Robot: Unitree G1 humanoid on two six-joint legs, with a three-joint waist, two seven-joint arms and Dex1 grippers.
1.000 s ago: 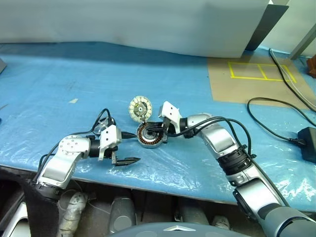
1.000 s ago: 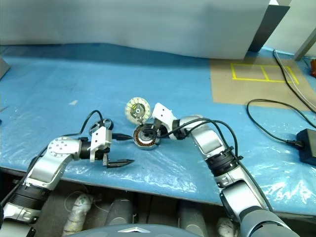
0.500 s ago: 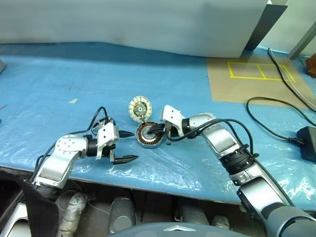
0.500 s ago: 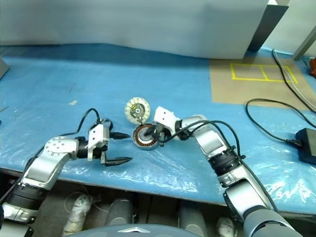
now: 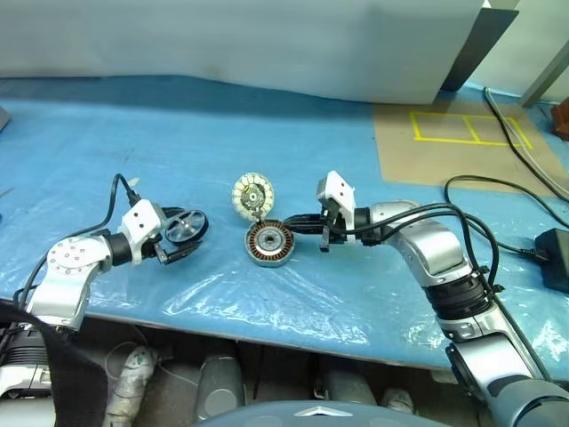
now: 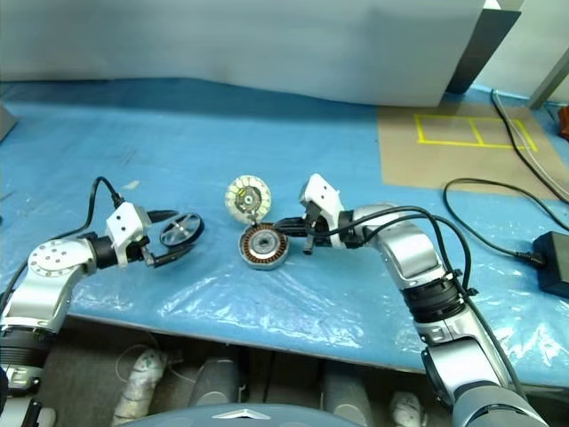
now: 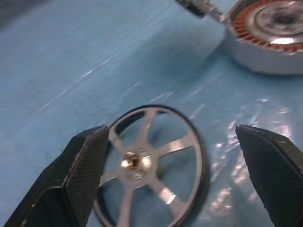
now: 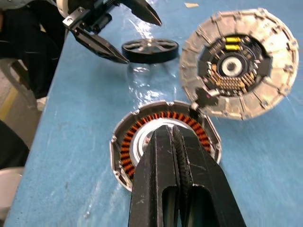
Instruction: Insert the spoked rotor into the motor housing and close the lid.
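The left gripper [image 5: 180, 240] stands wide open with one black finger on either side of the spoked rotor [image 5: 185, 227], which lies tilted on the table [image 5: 107, 133]; in the left wrist view one finger seems to touch the rim and the other stands clear, so nothing is gripped yet; the right gripper [image 5: 302, 229] is shut on nothing, its tips hovering at the edge of the motor housing [image 5: 268, 243], though I cannot tell whether they touch it; the lid [image 5: 252, 195] stands open behind the housing, joined to it at the rim.

I judge the task barely begun; the rotor is still to be picked up, carried across, seated in the housing, and the lid then swung down.

The rotor is a thin dark ring with bright metal spokes running to a small shiny hub; the housing is a squat silver can with a band of copper-brown windings around a pale metal centre; the lid's inner face is cream, segmented round its edge, with dark parts about a metallic middle; the table wears a crinkled, glossy blue plastic sheet.
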